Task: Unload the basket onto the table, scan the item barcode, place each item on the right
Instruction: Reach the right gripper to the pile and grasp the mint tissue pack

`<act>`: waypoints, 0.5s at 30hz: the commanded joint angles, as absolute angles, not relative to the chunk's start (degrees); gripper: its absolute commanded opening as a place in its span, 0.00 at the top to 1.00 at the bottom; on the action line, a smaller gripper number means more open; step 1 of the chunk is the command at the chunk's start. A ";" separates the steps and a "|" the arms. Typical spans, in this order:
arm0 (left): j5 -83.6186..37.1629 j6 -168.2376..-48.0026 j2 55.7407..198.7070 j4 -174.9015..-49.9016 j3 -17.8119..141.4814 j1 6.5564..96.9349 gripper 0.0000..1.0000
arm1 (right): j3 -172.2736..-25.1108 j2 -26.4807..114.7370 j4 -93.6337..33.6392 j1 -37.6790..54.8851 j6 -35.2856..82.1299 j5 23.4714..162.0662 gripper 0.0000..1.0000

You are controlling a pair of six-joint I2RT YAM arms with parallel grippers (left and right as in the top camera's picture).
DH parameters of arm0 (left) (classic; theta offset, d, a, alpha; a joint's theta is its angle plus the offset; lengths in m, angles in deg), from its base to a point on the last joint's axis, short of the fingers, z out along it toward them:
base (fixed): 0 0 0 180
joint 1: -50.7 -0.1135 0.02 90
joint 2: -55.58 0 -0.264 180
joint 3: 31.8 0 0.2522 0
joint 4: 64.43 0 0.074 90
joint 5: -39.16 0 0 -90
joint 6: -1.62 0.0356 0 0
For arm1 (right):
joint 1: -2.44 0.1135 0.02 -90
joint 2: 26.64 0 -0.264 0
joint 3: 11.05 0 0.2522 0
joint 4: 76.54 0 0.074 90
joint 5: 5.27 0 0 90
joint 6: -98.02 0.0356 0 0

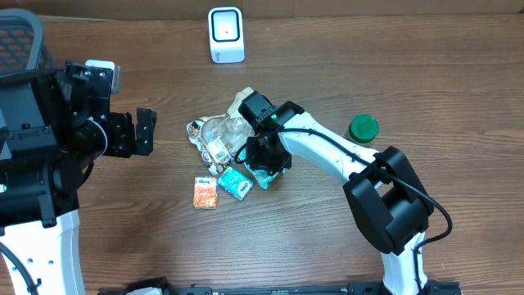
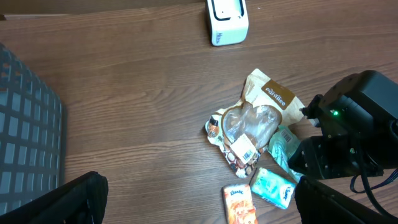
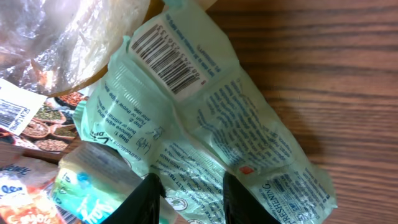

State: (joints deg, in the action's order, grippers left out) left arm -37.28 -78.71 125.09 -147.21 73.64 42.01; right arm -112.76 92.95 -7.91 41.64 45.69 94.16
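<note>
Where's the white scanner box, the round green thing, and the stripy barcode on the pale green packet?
white scanner (image 1: pixel 225 34), overhead view, middle of its front face.
round green thing (image 1: pixel 363 128), overhead view, centre of its top.
barcode (image 3: pixel 172 56), right wrist view, middle of the stripes, on the pale green packet (image 3: pixel 249 124).

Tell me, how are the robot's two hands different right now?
The left gripper is wide open and holds nothing; the right gripper is closed on a pale green pouch. The left gripper is off to one side, apart from the pile of packets; the right gripper is down at that pile. Both have two black fingers.
</note>
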 commanded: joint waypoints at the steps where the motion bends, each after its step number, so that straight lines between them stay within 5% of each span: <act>1: -36.41 -77.20 125.31 -147.03 74.80 41.70 0.01 | -112.04 93.01 -7.56 41.73 41.67 88.67 0.69; 15: -36.41 -77.20 125.31 -147.03 74.80 41.70 0.01 | -116.52 92.90 -2.01 32.02 24.82 93.92 0.67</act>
